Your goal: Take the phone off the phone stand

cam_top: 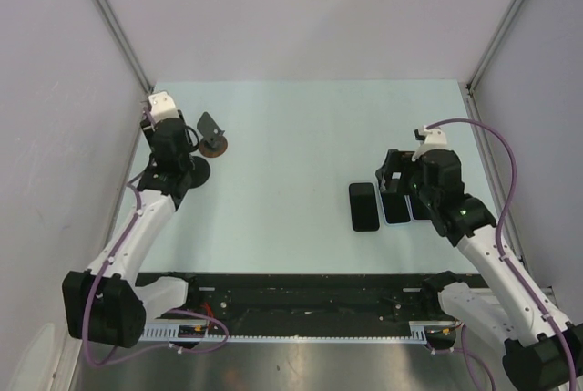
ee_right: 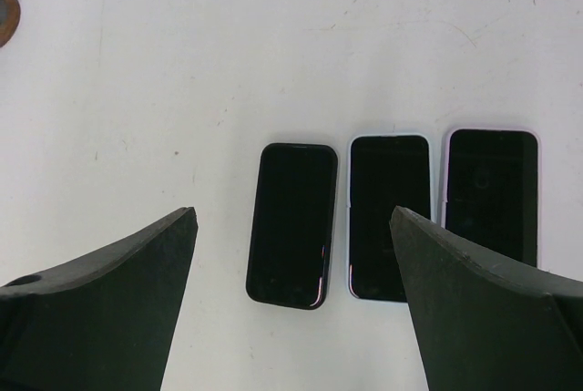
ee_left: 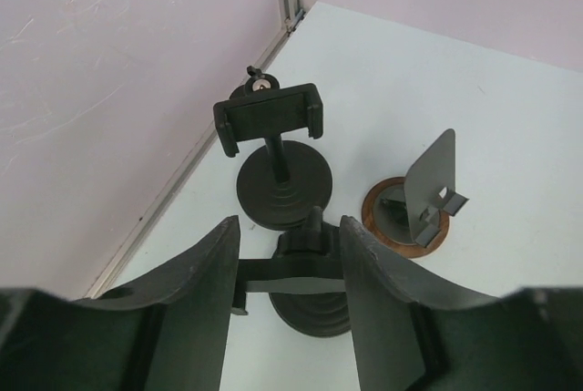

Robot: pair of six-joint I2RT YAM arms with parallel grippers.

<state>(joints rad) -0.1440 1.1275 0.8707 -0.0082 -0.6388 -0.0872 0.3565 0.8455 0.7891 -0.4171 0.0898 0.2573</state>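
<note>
Phones (cam_top: 394, 208) lie flat in a row on the worktop (ee_right: 137, 90), well apart from the stands: black phone (ee_right: 291, 224), white-edged phone (ee_right: 390, 215), lilac-edged phone (ee_right: 490, 192). The right claw (ee_right: 293, 213) hangs wide above them, gripping nothing. The left claw (ee_left: 290, 227), half open, straddles the nearer clamp stand (ee_left: 305, 272); the farther clamp stand (ee_left: 269, 118) and a plate stand (ee_left: 428, 181) stand beyond.

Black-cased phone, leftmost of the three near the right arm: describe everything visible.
The black-cased phone lies flat on the white table, dark glossy screen up, in a rounded black case. It is leftmost in a row of three, slightly skewed from the white-cased phone beside it, a narrow gap between them. Only the table touches it.
</note>
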